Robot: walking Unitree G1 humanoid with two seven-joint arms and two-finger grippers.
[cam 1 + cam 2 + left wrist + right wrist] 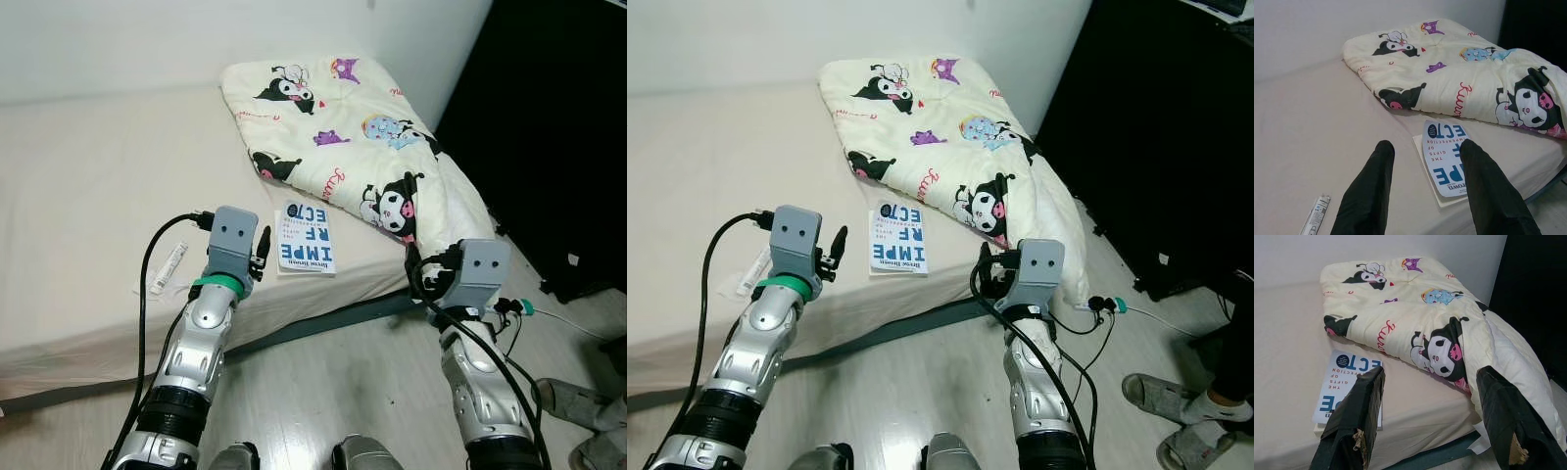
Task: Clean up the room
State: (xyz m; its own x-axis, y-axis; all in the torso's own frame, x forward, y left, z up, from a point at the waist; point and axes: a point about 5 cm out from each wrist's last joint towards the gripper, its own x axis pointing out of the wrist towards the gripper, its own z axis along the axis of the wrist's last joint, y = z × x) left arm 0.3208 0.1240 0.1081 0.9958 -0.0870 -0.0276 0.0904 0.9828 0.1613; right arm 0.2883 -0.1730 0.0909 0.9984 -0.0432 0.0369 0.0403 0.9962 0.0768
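A humanoid robot stands at the edge of a low bed [88,176], both arms raised toward the mattress. A blue-and-white book [306,238] lies flat on the sheet near the bed's front edge, just beside a folded cream comforter [338,127] printed with cartoon characters, whose far end spills off the bed's corner toward the floor. The left gripper [1425,191] hovers over the bed just short of the book, its fingers spread wide and holding nothing. The right gripper [1432,416], likewise wide open and empty, is poised off the bed's edge facing the comforter's drooping end. A small white tube [168,266] rests on the bed beside the left arm.
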